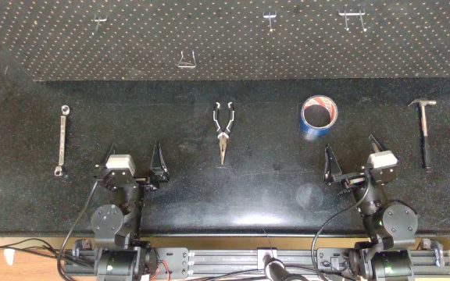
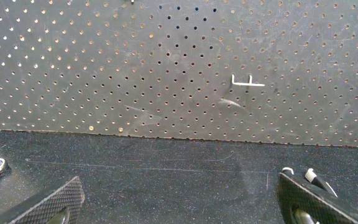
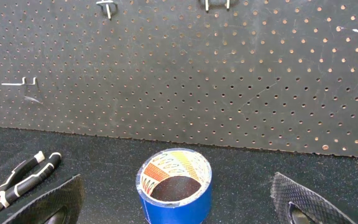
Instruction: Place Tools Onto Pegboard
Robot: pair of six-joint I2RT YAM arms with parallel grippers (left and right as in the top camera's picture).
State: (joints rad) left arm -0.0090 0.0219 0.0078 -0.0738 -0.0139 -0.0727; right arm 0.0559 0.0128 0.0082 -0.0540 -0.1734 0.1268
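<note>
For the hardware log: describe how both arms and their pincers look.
The left arm and right arm are black, with round joint housings and a light grey block at each wrist. The left pincer and right pincer each have two black tapered fingers with a woven, carbon-fibre-like texture. Thin black cables loop beside the bases, which are mounted on a silver metal rail.

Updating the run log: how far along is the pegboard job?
Nothing hung yet: wrench, pliers, tape roll and hammer all lie on the table below the pegboard, whose hooks are bare. Nothing in hand: left claw and right claw are open, empty. All four tools remain.
</note>
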